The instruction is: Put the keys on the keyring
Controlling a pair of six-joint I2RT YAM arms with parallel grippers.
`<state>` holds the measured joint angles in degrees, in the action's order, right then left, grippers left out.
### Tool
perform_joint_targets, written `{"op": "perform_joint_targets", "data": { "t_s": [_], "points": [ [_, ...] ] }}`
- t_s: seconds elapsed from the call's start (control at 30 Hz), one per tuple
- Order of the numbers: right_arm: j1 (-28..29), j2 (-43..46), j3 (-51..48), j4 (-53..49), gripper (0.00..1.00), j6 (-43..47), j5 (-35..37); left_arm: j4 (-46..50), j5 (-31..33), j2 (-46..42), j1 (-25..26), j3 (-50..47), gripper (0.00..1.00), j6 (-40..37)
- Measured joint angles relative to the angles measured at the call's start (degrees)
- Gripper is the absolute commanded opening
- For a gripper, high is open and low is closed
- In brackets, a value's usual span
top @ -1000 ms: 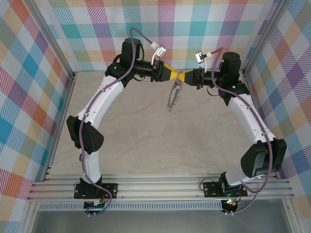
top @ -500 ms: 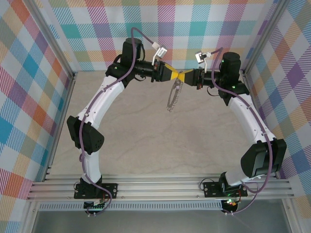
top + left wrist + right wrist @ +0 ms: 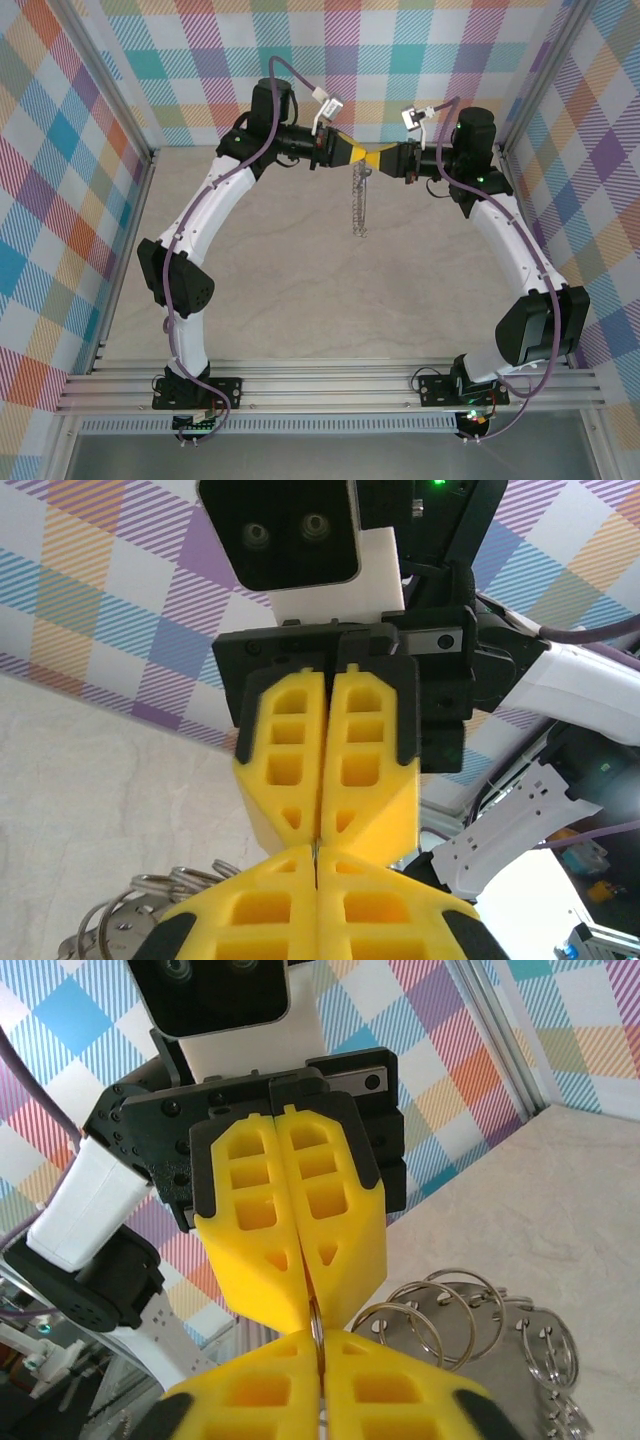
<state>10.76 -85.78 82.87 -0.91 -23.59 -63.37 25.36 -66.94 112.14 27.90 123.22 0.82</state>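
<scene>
L gripper (image 3: pixel 358 156): yellow fingers pressed together, tips butting the R gripper (image 3: pixel 380 157) mid-air; can't tell if L pinches anything. The keyring (image 3: pixel 362 200) hangs edge-on just below that meeting pt, above the table (image 3: pixel 280 280). R's fingers are closed w/ the ring's thin wire caught between them.

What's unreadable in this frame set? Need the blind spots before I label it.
Key: too small for the top view; in the wrist views, the shut left hand and right hand would hide it if pinched.
Keyring: edge-on in the top view, links uncountable.
Keyring's lower part: cut off by the bottom edge in both wrist views, partly behind the other gripper's fingers.
</scene>
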Motion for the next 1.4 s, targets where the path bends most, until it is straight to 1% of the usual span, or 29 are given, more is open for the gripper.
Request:
{"op": "perform_joint_targets", "data": {
  "t_s": [0.03, 0.07, 0.17, 0.33, 0.43, 0.53, 0.67, 0.83, 0.93, 1.03, 1.23, 1.4],
  "points": [
    [-0.2, 0.0, -0.4, 0.7, 0.42, -0.4, 0.8, -0.6, 0.0, 0.0, 0.1, -0.3, 0.0, 0.3],
    [-0.7, 0.1, -0.9, 1.6, 0.47, -1.0, 1.4, -1.7, 0.2, -0.3, 0.1, -1.0, 0.0, 0.9],
    [-2.8, 1.8, -3.6, 4.8, 0.53, -3.8, 3.6, -7.8, 1.7, -2.0, 0.6, -7.1, 0.0, 4.5],
    [-5.9, 8.6, -10.2, 8.7, 0.54, -6.5, 8.6, -21.1, 6.1, -4.7, 0.9, -17.0, 0.0, 12.6],
    [-6.2, 12.5, -14.2, 11.1, 0.54, -7.7, 12.5, -29.4, 8.7, -6.3, 0.9, -20.8, 0.0, 17.1],
    [-6.1, 14.7, -18.7, 14.1, 0.55, -9.1, 15.5, -36.1, 10.6, -7.3, 0.9, -22.4, 0.0, 20.9],
    [-4.7, 14.8, -23.3, 16.3, 0.56, -10.6, 18.9, -43.8, 11.6, -7.5, 0.9, -22.5, 0.0, 25.4],
    [-0.1, 13.9, -23.8, 17.9, 0.58, -10.7, 21.7, -47.7, 11.4, -7.5, 0.9, -22.0, 0.0, 29.4],
    [2.8, 13.3, -23.5, 18.4, 0.61, -10.3, 22.8, -48.6, 11.0, -7.5, 0.9, -21.2, 0.0, 30.6],
    [4.8, 12.6, -23.0, 18.5, 0.62, -9.8, 24.0, -49.5, 10.6, -7.5, 0.9, -21.0, 0.0, 31.3],
    [5.0, 12.2, -21.9, 18.8, 0.62, -9.4, 26.4, -49.5, 10.4, -7.5, 0.9, -21.0, 0.0, 31.6],
    [5.0, 12.2, -20.8, 19.3, 0.62, -9.1, 27.0, -49.5, 10.0, -7.5, 1.0, -21.0, 0.0, 31.6]
  ]
}}
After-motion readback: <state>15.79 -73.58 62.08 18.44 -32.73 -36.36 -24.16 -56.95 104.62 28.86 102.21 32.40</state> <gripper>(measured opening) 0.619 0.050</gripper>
